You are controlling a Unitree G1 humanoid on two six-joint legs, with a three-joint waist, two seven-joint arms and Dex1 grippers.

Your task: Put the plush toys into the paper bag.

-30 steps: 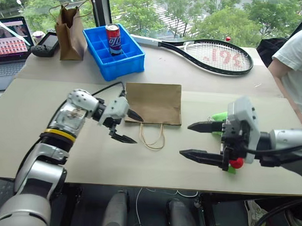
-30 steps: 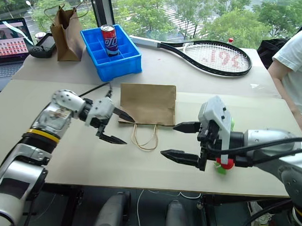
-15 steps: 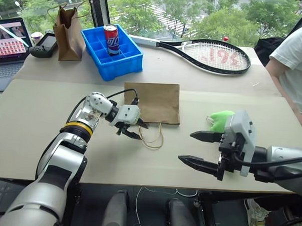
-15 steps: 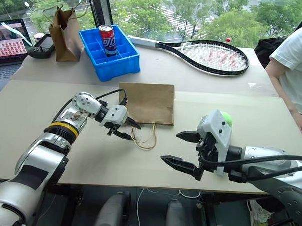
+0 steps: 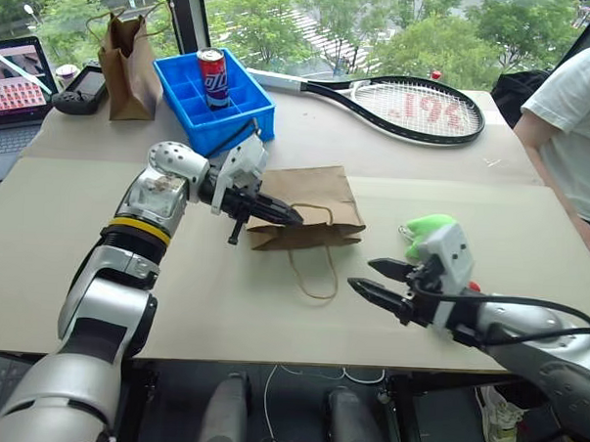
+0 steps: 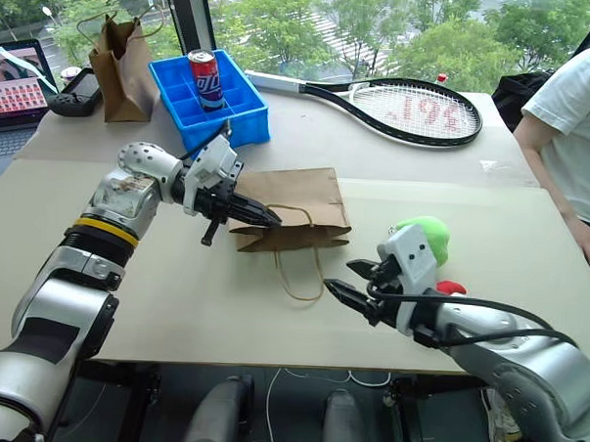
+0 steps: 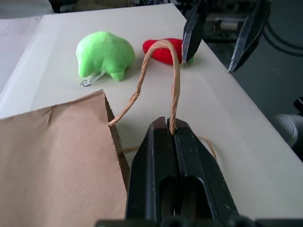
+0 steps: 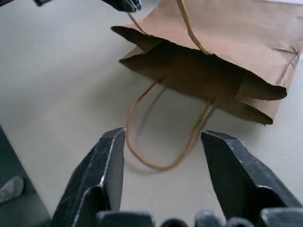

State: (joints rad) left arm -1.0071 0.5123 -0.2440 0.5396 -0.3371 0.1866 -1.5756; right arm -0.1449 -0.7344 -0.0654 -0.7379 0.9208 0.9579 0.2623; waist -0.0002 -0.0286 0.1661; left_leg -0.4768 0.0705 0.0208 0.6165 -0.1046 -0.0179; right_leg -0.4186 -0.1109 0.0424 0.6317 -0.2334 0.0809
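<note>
My left gripper [image 7: 171, 126] is pinching the bag's [image 5: 310, 204] upper handle [image 7: 163, 80] mid-tabletop, while my right gripper [image 8: 163, 163], jaws apart, is facing its mouth, holding nothing.

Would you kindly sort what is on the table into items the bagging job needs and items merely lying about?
Job:
- paper bag, upper handle pinched by the left gripper
- green plush toy
- red plush toy
- right gripper, open

Lying about:
- tennis racket
- blue tray holding a soda can
- darker paper bag
- laptop
</note>
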